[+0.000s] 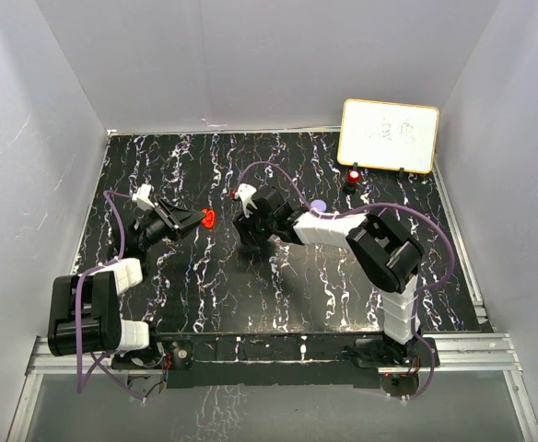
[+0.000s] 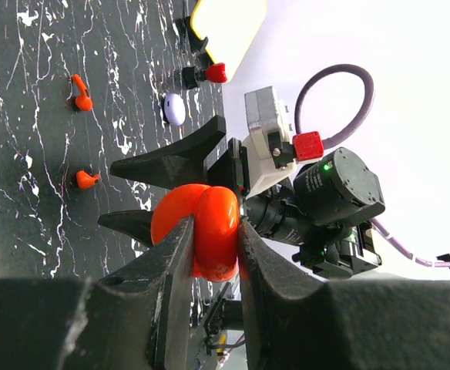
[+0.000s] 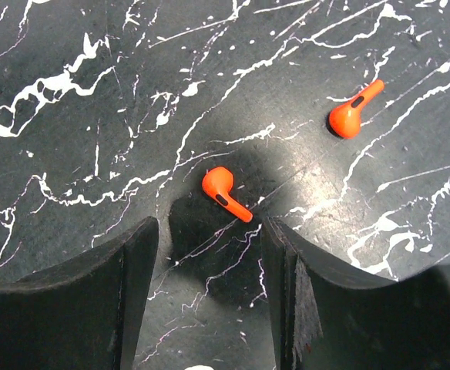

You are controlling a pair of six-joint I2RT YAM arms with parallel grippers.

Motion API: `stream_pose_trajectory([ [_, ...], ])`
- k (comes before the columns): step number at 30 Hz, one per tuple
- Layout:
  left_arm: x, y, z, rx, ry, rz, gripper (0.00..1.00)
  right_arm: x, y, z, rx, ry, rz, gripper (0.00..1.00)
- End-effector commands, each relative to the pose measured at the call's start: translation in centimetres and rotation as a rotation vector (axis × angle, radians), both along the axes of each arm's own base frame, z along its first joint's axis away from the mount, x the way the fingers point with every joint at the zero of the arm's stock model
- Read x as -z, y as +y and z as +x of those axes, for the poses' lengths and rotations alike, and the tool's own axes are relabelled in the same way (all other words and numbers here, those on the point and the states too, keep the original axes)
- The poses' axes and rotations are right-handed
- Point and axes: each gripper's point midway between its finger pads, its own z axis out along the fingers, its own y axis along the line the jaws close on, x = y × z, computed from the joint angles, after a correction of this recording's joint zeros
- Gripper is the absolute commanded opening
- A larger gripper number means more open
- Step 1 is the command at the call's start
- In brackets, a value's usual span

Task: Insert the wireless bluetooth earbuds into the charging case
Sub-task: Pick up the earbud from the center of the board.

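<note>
Presently on record: two red-orange earbuds, loose on the black, white-veined tabletop [image 3: 63,200]. Each has a rounded bulb head and a short tapering stem, glossy plastic, with a dark strip along the stem. First earbud [image 3: 226,192] lies flat, stem angled toward the lower right of the right wrist view, just ahead of the gap between the right gripper's fingers. Second earbud [image 3: 353,115] lies apart from it, up and to the right in that view, stem pointing away. Neither is touched by any tool. Red-orange charging case [image 2: 180,212]: rounded and glossy, far larger than either earbud, showing two swollen lobes that meet at a crease; whether its lid is up cannot be told. It sits off the tabletop on the left side, clenched between the black fingers [image 2: 159,277] of the left gripper [image 2: 213,239], which presses it from both sides. Right gripper [image 3: 209,254]: jaws parted with bare tabletop between them, grasping nothing, hanging over the first earbud at mid-table. Pale purple round case [image 1: 319,205]: resting on the tabletop beside the right arm. White board [image 1: 389,135], pale-rimmed, stands at the far right edge, a small red-topped item [image 1: 353,175] on a black base just before it.
</note>
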Motion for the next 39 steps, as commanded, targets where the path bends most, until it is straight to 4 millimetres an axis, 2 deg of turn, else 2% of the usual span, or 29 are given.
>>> stream_pose_trajectory([
  [1,-1.0,-0.1,-0.4,0.019,-0.053,0.001,0.0,-2.8,2.1,1.8,-0.057,-0.092,0.07,0.54],
  [10,-1.0,0.0,-0.3,0.021,-0.052,-0.004,0.0,-1.9,2.3,2.6,-0.082,-0.12,0.029,0.53],
  [17,-1.1,0.1,-0.3,0.018,-0.052,-0.005,0.0,-1.4,2.2,3.3,-0.078,-0.135,0.003,0.48],
  [23,-1.0,0.1,-0.3,0.018,-0.05,-0.005,0.0,-1.1,2.0,3.5,-0.079,-0.14,-0.019,0.42],
  [39,-1.0,0.2,-0.3,0.017,-0.049,-0.01,0.0,0.1,2.1,3.4,-0.09,-0.119,-0.038,0.35],
])
